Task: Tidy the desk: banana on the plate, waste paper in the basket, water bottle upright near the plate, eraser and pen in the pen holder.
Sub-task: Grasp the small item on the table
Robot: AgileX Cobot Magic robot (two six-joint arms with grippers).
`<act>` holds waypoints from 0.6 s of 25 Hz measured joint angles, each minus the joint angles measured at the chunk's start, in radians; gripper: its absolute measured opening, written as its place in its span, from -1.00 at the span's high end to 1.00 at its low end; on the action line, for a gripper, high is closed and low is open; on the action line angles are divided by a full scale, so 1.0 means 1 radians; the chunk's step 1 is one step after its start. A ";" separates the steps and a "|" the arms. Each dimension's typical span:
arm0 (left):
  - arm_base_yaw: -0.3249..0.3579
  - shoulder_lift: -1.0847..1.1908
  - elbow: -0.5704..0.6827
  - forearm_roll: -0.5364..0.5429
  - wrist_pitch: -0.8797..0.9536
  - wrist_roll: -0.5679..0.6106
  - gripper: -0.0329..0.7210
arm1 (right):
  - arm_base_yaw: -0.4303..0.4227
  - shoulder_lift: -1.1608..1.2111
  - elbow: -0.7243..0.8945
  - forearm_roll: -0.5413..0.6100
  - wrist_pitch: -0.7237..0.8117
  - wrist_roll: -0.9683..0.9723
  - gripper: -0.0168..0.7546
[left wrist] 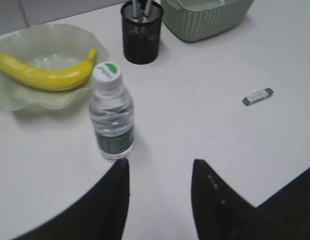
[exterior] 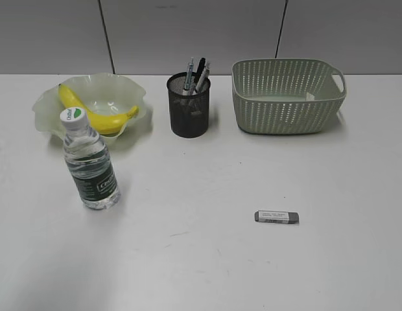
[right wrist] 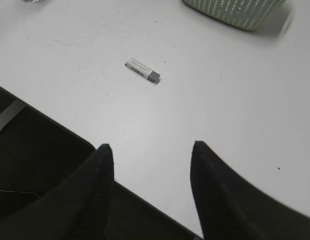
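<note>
Exterior view is showing the eraser (exterior: 277, 217) lying flat on the desk (exterior: 201, 259), well apart from the pen holder (exterior: 189, 107), while the banana (exterior: 97, 111) is sitting in the plate (exterior: 52, 116) and the water bottle (exterior: 89, 162) is standing upright nearby. Both the left gripper (left wrist: 160, 172) and right gripper (right wrist: 151, 155) are hanging open and empty. The eraser is looking light, firm and low, so pinching its long sides seems best.

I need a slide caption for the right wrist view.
Open right claw above the desk, eraser ahead, basket beyond.
</note>
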 joint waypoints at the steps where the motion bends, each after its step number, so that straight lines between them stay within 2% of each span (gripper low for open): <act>1: 0.000 0.090 -0.021 -0.038 -0.043 0.060 0.09 | 0.000 0.000 0.000 0.000 0.000 0.000 -0.09; 4: -0.008 0.368 -0.115 -0.147 -0.087 0.204 0.09 | 0.000 0.000 0.000 0.000 0.000 0.000 -0.09; 6: -0.035 0.512 -0.194 -0.178 -0.093 0.305 0.09 | 0.000 0.000 0.000 -0.005 0.000 0.000 -0.09; 11: -0.160 0.825 -0.413 -0.182 -0.098 0.492 0.09 | 0.000 -0.001 0.000 -0.007 0.000 0.000 -0.09; 15: -0.234 1.046 -0.589 -0.138 -0.098 0.535 0.09 | 0.000 -0.001 0.000 -0.007 0.000 0.000 -0.09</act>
